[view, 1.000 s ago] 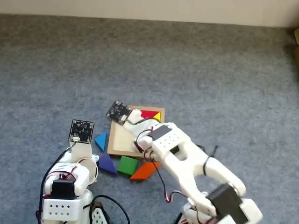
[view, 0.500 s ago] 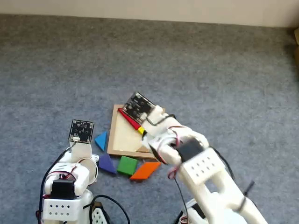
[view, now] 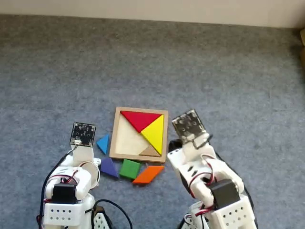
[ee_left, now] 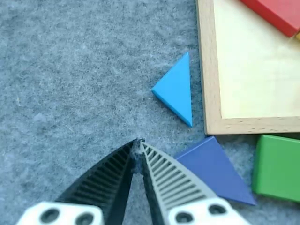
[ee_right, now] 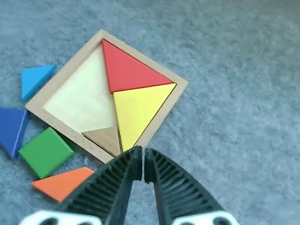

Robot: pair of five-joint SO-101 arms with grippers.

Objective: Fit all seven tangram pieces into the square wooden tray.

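The square wooden tray (view: pixel 114 143) (ee_right: pixel 176 91) (ee_left: pixel 206 84) lies mid-table holding a red triangle (view: pixel 140 119) (ee_right: pixel 124 70), a yellow triangle (view: pixel 155 133) (ee_right: pixel 136 110) and a small tan triangle (view: pixel 150 151) (ee_right: pixel 105 138). Outside it lie a light blue triangle (view: pixel 102 143) (ee_left: pixel 177 90) (ee_right: pixel 35 79), a dark blue triangle (view: pixel 109 167) (ee_left: pixel 213 168) (ee_right: pixel 10 129), a green square (view: pixel 129 169) (ee_left: pixel 277 166) (ee_right: pixel 45 151) and an orange parallelogram (view: pixel 148 174) (ee_right: pixel 63 183). My left gripper (ee_left: pixel 138 143) is shut and empty on the carpet beside the blue pieces. My right gripper (ee_right: pixel 142 153) is shut and empty, raised over the tray's near right edge.
Grey carpet covers the table, with open room beyond and to both sides of the tray. The left arm (view: pixel 78 157) stands left of the tray, the right arm (view: pixel 200 162) to its right. A pale wall edge (view: pixel 152 9) runs along the far side.
The right arm has pulled back from over the tray to its right side, uncovering the red, yellow and tan triangles lying inside. The left arm has not moved.
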